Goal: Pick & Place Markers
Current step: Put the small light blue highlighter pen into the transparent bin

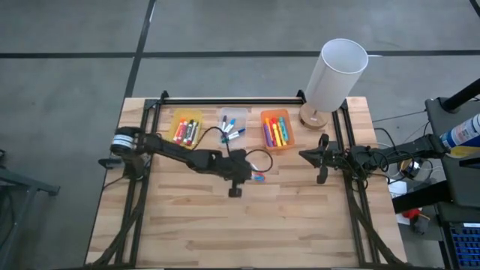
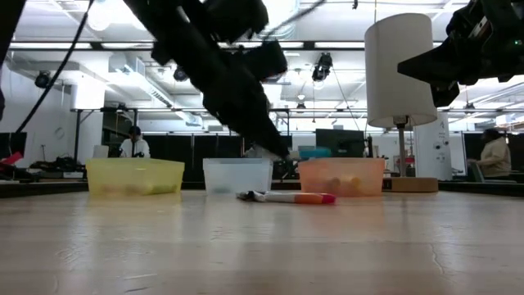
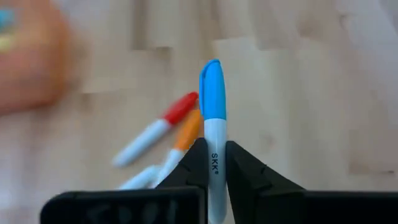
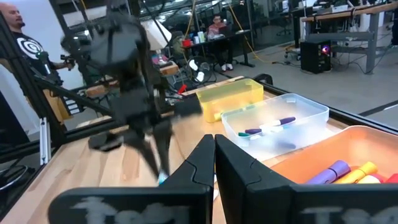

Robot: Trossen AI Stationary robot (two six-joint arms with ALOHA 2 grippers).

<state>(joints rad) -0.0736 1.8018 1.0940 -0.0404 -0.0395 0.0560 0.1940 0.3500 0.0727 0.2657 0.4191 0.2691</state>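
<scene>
Left gripper (image 3: 216, 163) pinches a blue-capped marker (image 3: 212, 118) between its fingers, held just above the wooden table (image 1: 247, 225) in front of the clear bin (image 1: 234, 124). Beneath it a red-capped marker (image 3: 155, 129) and an orange-capped marker (image 3: 180, 142) lie side by side on the wood. Right gripper (image 1: 306, 155) waits near the lamp (image 1: 334, 79), fingers pressed together, holding nothing.

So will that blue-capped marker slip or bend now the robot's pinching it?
Probably not. The blue-capped marker looks like stiff plastic and stands straight out between the left gripper fingers, so it shouldn't flop. It's thin and smooth, so it might slide a little. Being round, it would likely roll if dropped on the table.
</scene>
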